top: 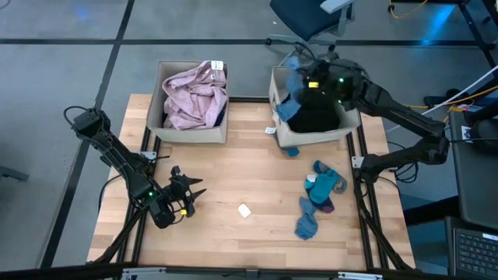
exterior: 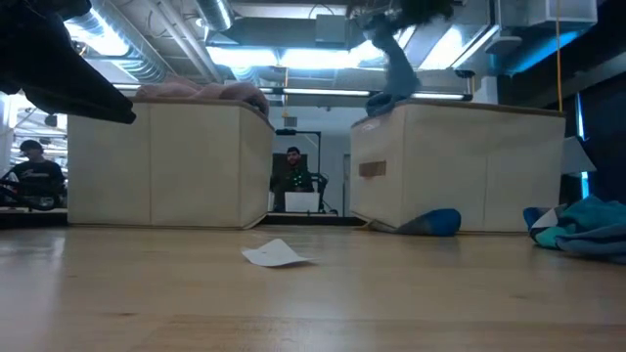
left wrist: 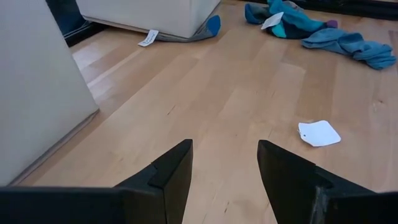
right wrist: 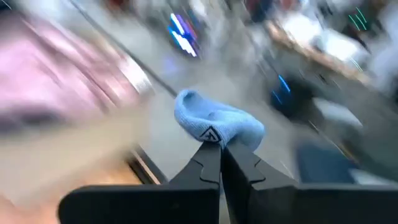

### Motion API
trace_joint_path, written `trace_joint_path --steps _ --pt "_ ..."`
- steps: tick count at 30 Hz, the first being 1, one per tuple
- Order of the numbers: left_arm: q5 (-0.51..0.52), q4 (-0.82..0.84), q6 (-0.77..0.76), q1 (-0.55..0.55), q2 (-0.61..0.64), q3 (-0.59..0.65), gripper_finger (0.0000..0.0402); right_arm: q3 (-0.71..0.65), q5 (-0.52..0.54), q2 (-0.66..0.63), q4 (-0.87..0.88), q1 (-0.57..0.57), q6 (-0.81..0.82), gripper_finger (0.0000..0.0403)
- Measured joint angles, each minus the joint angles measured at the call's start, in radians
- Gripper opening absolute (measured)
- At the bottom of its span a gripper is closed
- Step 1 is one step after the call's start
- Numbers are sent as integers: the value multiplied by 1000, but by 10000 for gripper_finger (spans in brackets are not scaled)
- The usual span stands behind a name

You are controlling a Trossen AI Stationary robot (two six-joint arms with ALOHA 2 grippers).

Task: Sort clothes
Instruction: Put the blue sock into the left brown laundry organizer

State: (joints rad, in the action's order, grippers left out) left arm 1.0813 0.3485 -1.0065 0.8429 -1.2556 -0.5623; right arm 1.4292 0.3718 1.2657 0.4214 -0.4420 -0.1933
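**One blue sock aloft, a handful left on the table**

The right gripper [right wrist: 221, 146] hangs over the right-hand bin [top: 289, 137], its jaws pressed tight together on a fold of a light blue sock [right wrist: 214, 124]. The sock bulges just beyond the fingertips and droops from them toward the dark clothes [top: 315, 115] already heaped in that bin, which suggests the pinch is held high so the sock can drop clear of the bin wall. The wrist picture is smeared, so the arm is probably mid-swing.

Well below and out from those jaws, on the bare wood, lie the remaining teal and blue socks [top: 319, 201] in a loose string, and another blue sock toe [exterior: 430, 222] pokes out at the foot of the right-hand bin. The other bin [top: 156, 124] holds a pink garment [top: 193, 95], so the sort seems to run by colour or kind.

The left gripper [left wrist: 225, 163] waits low over the table, jaws spread and empty; a small white tag [left wrist: 319, 133] lies just ahead of them to one side.
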Motion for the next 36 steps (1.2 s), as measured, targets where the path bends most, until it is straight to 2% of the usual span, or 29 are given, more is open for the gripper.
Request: trace_joint_path --steps 5,9,15,27,30,33,36 --pt "0 0 16 0 0 0 172 1 -190 78 -382 85 -32 5" --pt "0 0 15 0 0 0 172 5 -293 188 -631 103 -61 5" --pt "0 0 20 0 0 0 172 171 -416 406 -785 102 -50 5" --pt "1 2 20 0 0 0 172 799 -462 928 -816 101 -47 5" --pt "1 2 20 0 0 0 172 879 -462 1022 -788 101 -48 5" --pt "1 3 22 0 0 0 172 892 -450 1071 -750 101 -48 5" --pt "2 6 32 0 1 0 172 892 -410 1091 -611 101 -47 7"
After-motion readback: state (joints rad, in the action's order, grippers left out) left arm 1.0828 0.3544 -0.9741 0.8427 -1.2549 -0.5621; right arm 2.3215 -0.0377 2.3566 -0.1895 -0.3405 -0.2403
